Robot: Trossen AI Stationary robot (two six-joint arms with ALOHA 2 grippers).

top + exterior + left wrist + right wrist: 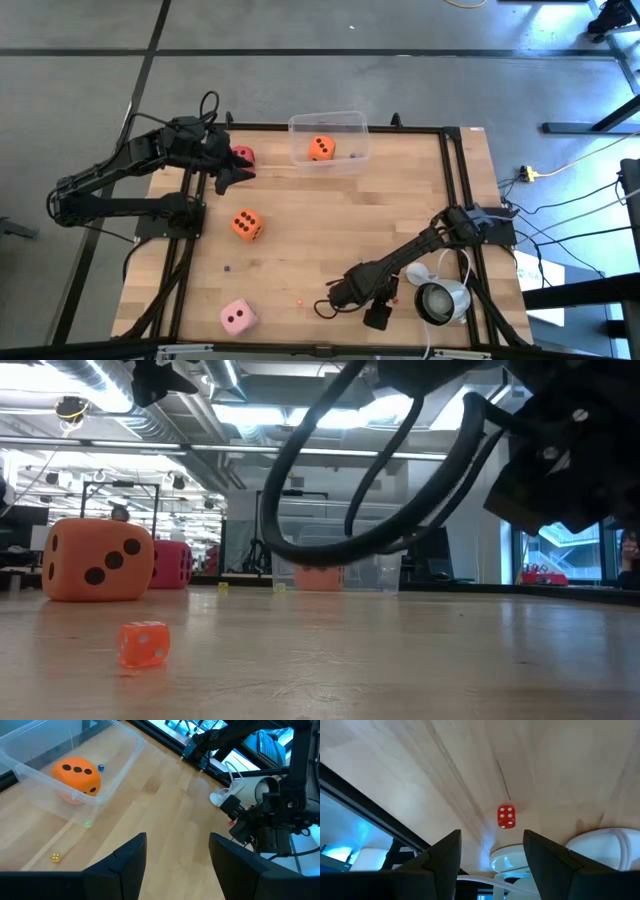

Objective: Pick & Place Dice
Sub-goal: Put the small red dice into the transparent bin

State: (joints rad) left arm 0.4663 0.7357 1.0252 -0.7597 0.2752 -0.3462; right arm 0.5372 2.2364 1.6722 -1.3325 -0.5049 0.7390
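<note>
Half open, my left gripper [232,178] hangs empty beside the red die [243,156], one orange die [321,148] already binned, so next I descend and pinch red.

The pale wooden slatted table [300,250] carries a clear plastic bin [340,158], orange [246,224], red [243,156] and pink foam dice [237,317], and a white corded device [442,301].

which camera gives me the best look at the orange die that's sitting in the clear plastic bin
The left wrist view: the orange die fills much of the clear bin, pips visible. The high view shows it small from above. The low view gives only an orange blur behind the far bin wall. The right wrist view misses it.
</note>
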